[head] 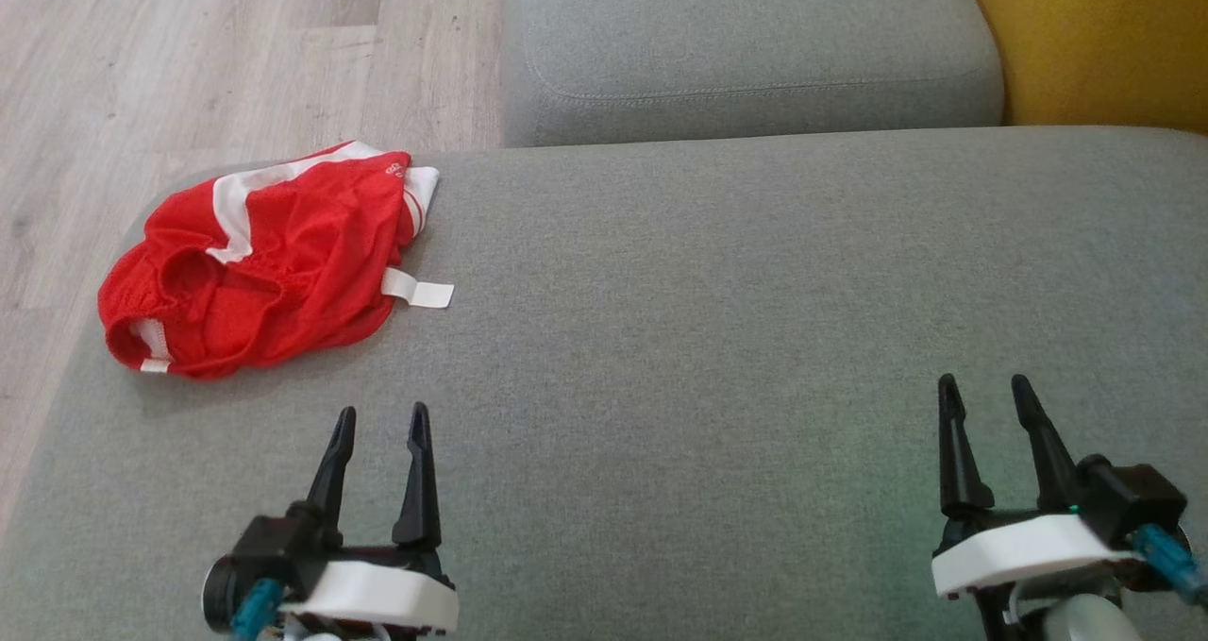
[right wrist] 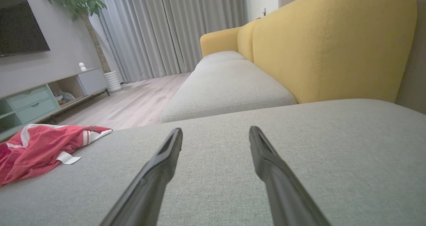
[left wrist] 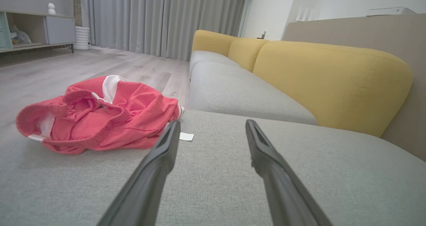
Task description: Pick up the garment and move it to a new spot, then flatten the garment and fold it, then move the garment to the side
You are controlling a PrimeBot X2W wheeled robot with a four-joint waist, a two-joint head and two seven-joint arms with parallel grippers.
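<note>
The garment [head: 264, 259] is a pair of red shorts with white stripes and a white tag, lying crumpled near the far left corner of the grey sofa cushion [head: 708, 339]. It also appears at the left in the left wrist view as the garment [left wrist: 96, 117] and at the far left in the right wrist view as the garment [right wrist: 40, 149]. My left gripper [head: 382, 419] is open and empty, just below and right of the shorts, apart from them. My right gripper [head: 986, 391] is open and empty, far to the right over bare cushion.
A second grey seat cushion [head: 755, 51] lies beyond, with the yellow backrest [head: 1095, 37] at the right. Wooden floor [head: 142, 75] drops off past the cushion's left edge. A TV cabinet [right wrist: 43, 96] and curtains [right wrist: 166, 29] stand across the room.
</note>
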